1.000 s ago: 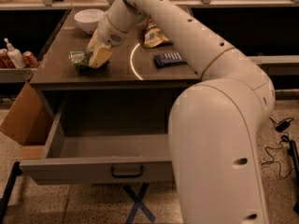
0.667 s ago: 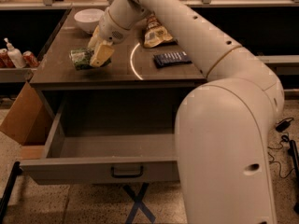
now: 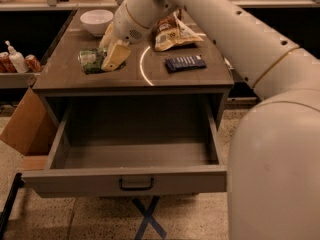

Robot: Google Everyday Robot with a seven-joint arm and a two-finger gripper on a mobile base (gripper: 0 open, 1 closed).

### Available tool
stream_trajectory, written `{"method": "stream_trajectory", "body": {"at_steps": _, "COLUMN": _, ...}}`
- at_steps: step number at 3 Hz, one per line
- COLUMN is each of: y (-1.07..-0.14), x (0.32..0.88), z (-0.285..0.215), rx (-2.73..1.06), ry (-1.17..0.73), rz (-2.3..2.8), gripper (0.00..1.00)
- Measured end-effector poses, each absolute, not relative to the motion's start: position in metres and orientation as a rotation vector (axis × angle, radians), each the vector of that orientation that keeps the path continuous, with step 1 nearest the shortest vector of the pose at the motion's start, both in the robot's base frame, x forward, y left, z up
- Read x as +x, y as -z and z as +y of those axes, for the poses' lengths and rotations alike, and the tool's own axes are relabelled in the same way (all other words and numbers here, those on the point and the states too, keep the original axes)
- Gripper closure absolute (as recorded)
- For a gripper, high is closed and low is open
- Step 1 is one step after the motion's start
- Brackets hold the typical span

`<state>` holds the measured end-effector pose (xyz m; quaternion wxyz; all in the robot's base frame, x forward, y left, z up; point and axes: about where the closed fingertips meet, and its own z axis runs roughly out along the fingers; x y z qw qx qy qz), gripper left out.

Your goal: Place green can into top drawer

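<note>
The green can (image 3: 91, 61) is held on its side just above the left part of the brown countertop (image 3: 150, 76). My gripper (image 3: 112, 58) is low over the countertop, right against the can's right end, reaching in from the upper right. The top drawer (image 3: 125, 174) is pulled wide open below the counter. Its inside is bare and its dark pull handle (image 3: 136, 185) faces me at the front centre.
A white bowl (image 3: 96, 21) stands behind the can. A chip bag (image 3: 175, 33) and a dark blue packet (image 3: 185, 63) lie to the right. Red cans (image 3: 33, 62) and a white bottle (image 3: 16, 60) stand on a left shelf. A cardboard box (image 3: 27, 126) leans beside the drawer. My arm (image 3: 270, 134) fills the right side.
The gripper has edged slightly to the right and risen a little with the green can in its grip. The can has moved with it, and the drawer has not visibly moved.
</note>
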<state>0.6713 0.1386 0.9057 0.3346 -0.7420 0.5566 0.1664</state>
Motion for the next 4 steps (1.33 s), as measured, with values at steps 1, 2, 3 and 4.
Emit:
{"method": "stream_trajectory", "body": {"at_steps": 1, "y": -0.883, "x": 0.632, "z": 0.129, "rx": -1.947, "ry": -0.514, "rz": 1.464, "gripper": 1.0}}
{"method": "stream_trajectory", "body": {"at_steps": 2, "y": -0.881, "x": 0.631, "z": 0.128, "rx": -1.942, "ry": -0.519, "rz": 1.468, "gripper": 1.0}}
{"method": "stream_trajectory", "body": {"at_steps": 3, "y": -0.876, "x": 0.629, "z": 0.126, "rx": -1.925, "ry": -0.537, "rz": 1.484, "gripper": 1.0}}
{"method": "stream_trajectory", "body": {"at_steps": 4, "y": -0.871, "x": 0.61, "z": 0.114, "rx": -1.868, "ry": -0.557, "rz": 1.528, "gripper": 1.0}}
